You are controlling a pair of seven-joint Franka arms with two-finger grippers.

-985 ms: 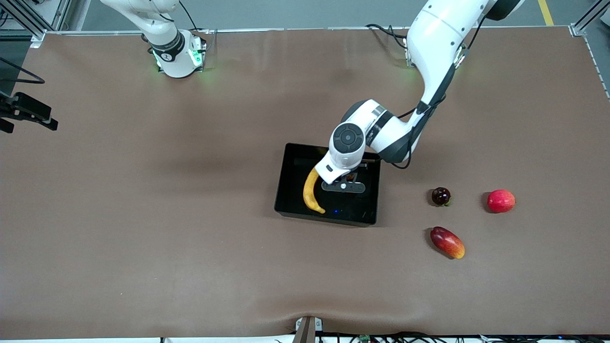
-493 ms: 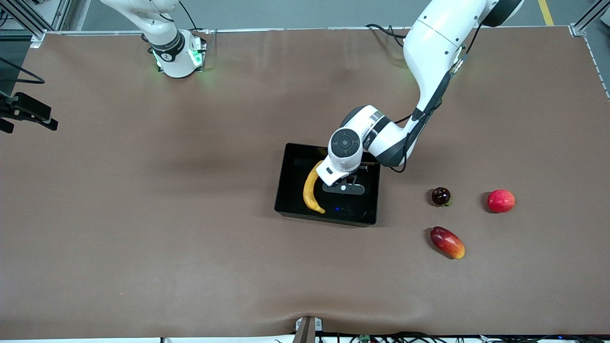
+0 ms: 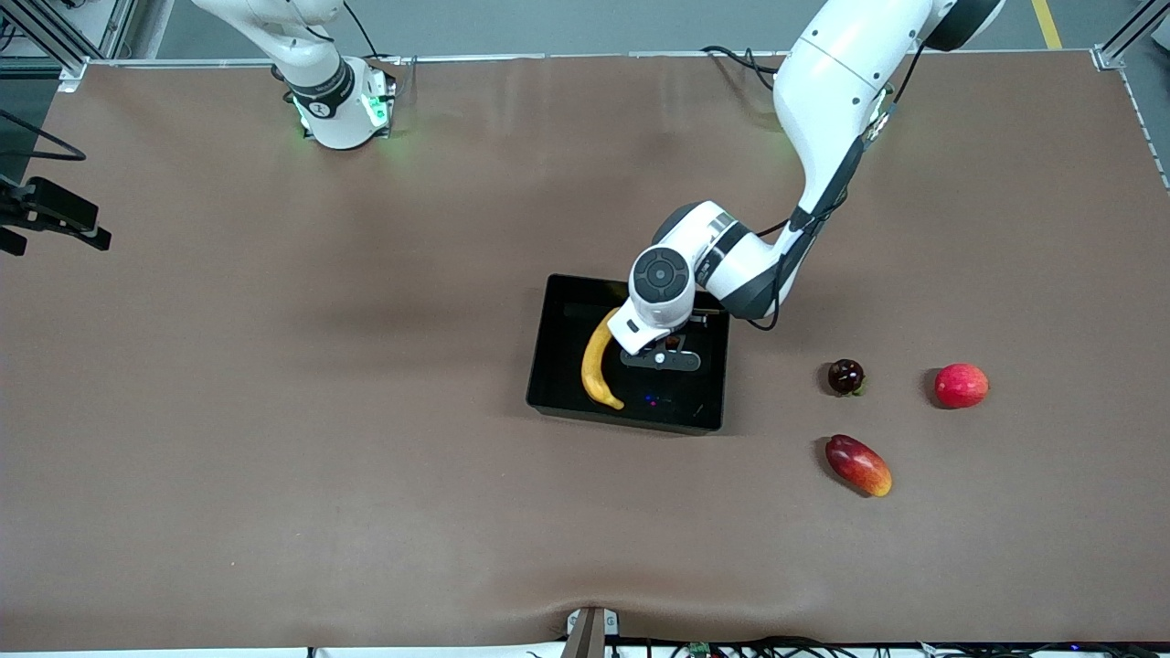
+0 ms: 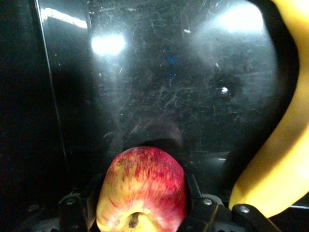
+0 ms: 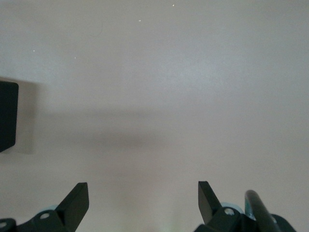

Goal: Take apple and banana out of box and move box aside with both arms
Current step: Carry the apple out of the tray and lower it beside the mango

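The black box (image 3: 558,366) sits mid-table. The yellow banana (image 3: 594,366) lies in it along the wall toward the right arm's end; it also shows in the left wrist view (image 4: 277,164). My left gripper (image 3: 660,355) is down inside the box beside the banana, shut on the small red apple (image 4: 142,186) with a yellowish patch at its stem, just above the box's glossy floor (image 4: 169,87). My right gripper (image 5: 143,203) is open and empty over bare table, a corner of the box (image 5: 7,121) at the view's edge. It is at the left edge of the front view.
On the table toward the left arm's end lie a dark maroon round fruit (image 3: 845,376), a larger round red fruit (image 3: 961,385), and a red-orange mango (image 3: 857,464) nearer the front camera. The right arm's base (image 3: 338,110) stands at the table's back edge.
The left arm's wrist and elbow shifted slightly over the box, and its gripper closed on the apple. The banana, the box and the loose fruits have not moved.
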